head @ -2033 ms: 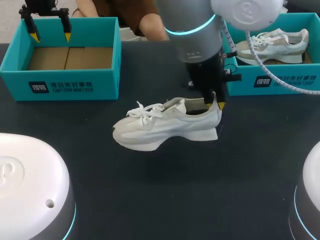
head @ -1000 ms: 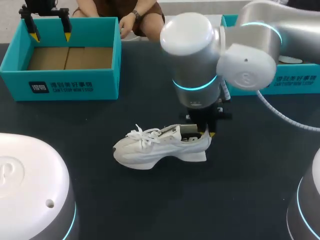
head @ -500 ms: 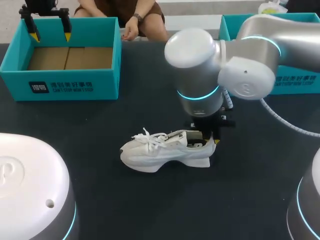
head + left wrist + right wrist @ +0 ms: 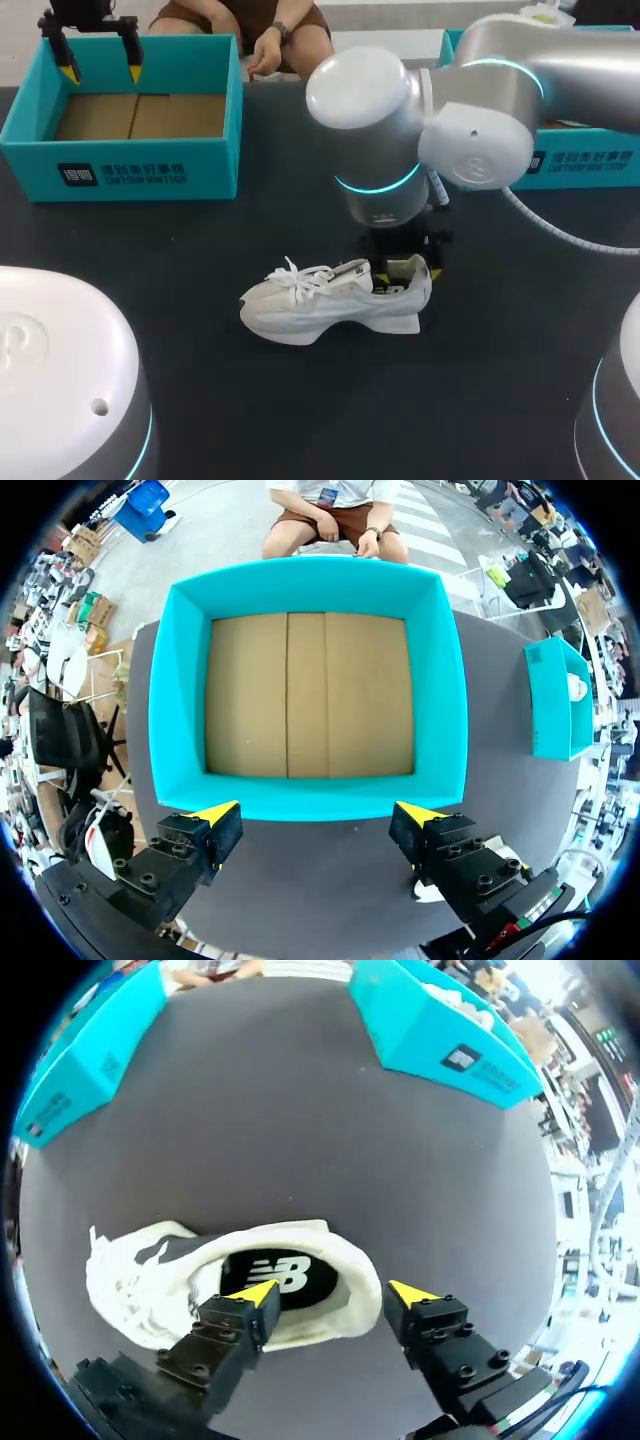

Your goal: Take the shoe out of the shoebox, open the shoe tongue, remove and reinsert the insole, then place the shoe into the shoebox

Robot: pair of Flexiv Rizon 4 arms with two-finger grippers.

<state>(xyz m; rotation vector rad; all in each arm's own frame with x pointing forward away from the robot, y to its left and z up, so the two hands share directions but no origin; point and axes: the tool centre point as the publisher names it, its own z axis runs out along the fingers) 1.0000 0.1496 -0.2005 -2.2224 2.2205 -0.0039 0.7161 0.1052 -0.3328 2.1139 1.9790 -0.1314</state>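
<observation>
A white shoe (image 4: 322,301) stands upright on the dark table, toe toward the left, laces loose. My right gripper (image 4: 411,272) hangs right over its heel, open. In the right wrist view the right gripper (image 4: 333,1292) straddles the heel collar of the shoe (image 4: 160,1270): one finger sits over the dark insole (image 4: 285,1275), the other outside the heel with a gap. My left gripper (image 4: 102,72) is open above the back of the empty teal shoebox (image 4: 120,165), seen from above as the shoebox (image 4: 310,800) ahead of the left gripper (image 4: 318,812).
A second teal box (image 4: 585,165) stands at the back right, partly behind my right arm. White robot bases fill the near left corner (image 4: 60,370) and near right corner (image 4: 615,400). Bare dark tabletop lies around the shoe.
My right arm lowered the shoe onto the table and shifted it slightly right. Its fingers then opened and let go of the heel. The left arm kept still.
</observation>
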